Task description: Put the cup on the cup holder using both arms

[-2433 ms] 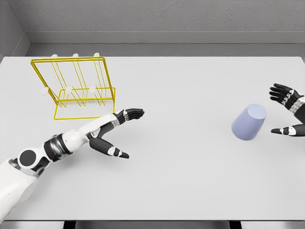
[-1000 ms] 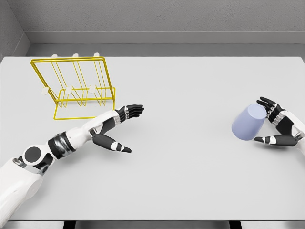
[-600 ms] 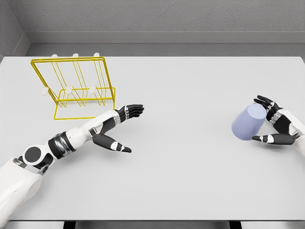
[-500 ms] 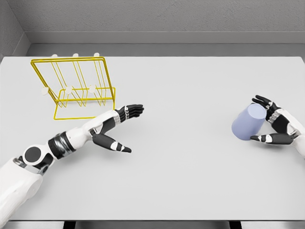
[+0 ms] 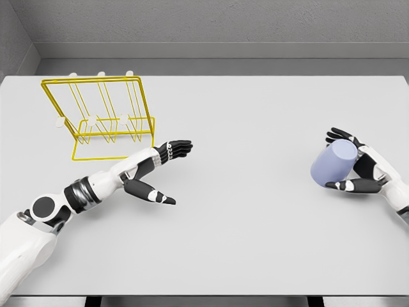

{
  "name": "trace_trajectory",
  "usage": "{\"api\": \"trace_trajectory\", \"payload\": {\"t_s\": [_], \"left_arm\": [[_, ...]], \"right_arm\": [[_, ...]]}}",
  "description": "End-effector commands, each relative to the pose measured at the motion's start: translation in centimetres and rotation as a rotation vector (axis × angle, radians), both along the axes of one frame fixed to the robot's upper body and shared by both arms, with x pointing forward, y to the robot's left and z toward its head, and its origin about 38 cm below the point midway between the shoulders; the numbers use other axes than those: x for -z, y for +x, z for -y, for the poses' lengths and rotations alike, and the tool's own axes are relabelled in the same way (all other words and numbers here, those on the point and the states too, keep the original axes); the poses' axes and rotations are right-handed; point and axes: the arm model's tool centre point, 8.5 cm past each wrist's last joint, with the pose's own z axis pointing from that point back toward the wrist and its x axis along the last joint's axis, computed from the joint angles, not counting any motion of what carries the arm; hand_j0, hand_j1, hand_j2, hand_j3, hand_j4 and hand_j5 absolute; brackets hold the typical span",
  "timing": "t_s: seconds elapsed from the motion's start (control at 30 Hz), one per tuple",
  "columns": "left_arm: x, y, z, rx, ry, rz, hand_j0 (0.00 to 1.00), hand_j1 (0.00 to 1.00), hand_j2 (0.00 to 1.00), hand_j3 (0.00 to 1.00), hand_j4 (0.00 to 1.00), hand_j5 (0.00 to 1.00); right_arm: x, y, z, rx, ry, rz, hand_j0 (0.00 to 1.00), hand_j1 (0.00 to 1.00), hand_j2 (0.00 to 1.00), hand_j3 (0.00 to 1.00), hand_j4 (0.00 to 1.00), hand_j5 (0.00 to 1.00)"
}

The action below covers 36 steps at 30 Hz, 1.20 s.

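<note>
The pale blue cup (image 5: 332,165) stands upside down on the white table at the right, its closed base facing up. My right hand (image 5: 328,160) brackets it closely, open: fingers (image 5: 337,134) reach over its upper side and the thumb lies along its lower side. The cup still rests on the table. The yellow wire cup holder (image 5: 89,79) stands at the back left with white-tipped pegs. My left hand (image 5: 181,173) hovers open in front of and to the right of the holder, holding nothing.
The table's (image 5: 243,243) far edge meets a grey wall, and its near edge runs along the bottom of the view. Nothing else stands on the table between the cup and the holder.
My right hand has slid left from beside the cup until its fingers and thumb enclose it. The cup has stayed put. The left arm has barely moved.
</note>
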Motion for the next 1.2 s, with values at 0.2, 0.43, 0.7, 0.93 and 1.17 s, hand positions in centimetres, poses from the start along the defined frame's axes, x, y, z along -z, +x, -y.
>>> {"api": "trace_trajectory", "payload": {"t_s": [0.2,0.43,0.7,0.93,1.17], "left_arm": [[0.0,0.0,0.0,-0.001,-0.006,-0.003,1.00,1.00,1.00,1.00,1.00,1.00],[0.0,0.4,-0.5,-0.024,-0.005,-0.026,1.00,1.00,1.00,1.00,1.00,1.00],[0.6,0.5,-0.6,-0.035,0.019,-0.085,1.00,1.00,1.00,1.00,1.00,1.00],[0.8,0.5,-0.7,-0.036,0.029,-0.085,1.00,1.00,1.00,1.00,1.00,1.00],[0.8,0.5,-0.7,-0.036,0.029,-0.083,1.00,1.00,1.00,1.00,1.00,1.00]], "right_arm": [[0.0,0.3,-0.6,-0.006,0.011,0.009,1.00,1.00,1.00,1.00,1.00,1.00],[0.1,0.4,-0.9,-0.013,0.013,0.006,0.94,0.94,0.94,0.94,0.94,0.94],[0.1,0.5,-1.0,-0.011,0.016,0.006,0.78,0.78,0.78,0.78,0.78,0.78],[-0.3,0.7,-0.8,-0.012,0.011,0.014,0.75,0.75,0.75,0.75,0.75,0.75],[-1.5,1.4,-1.1,-0.025,0.010,0.046,0.73,0.73,0.73,0.73,0.73,0.73]]}}
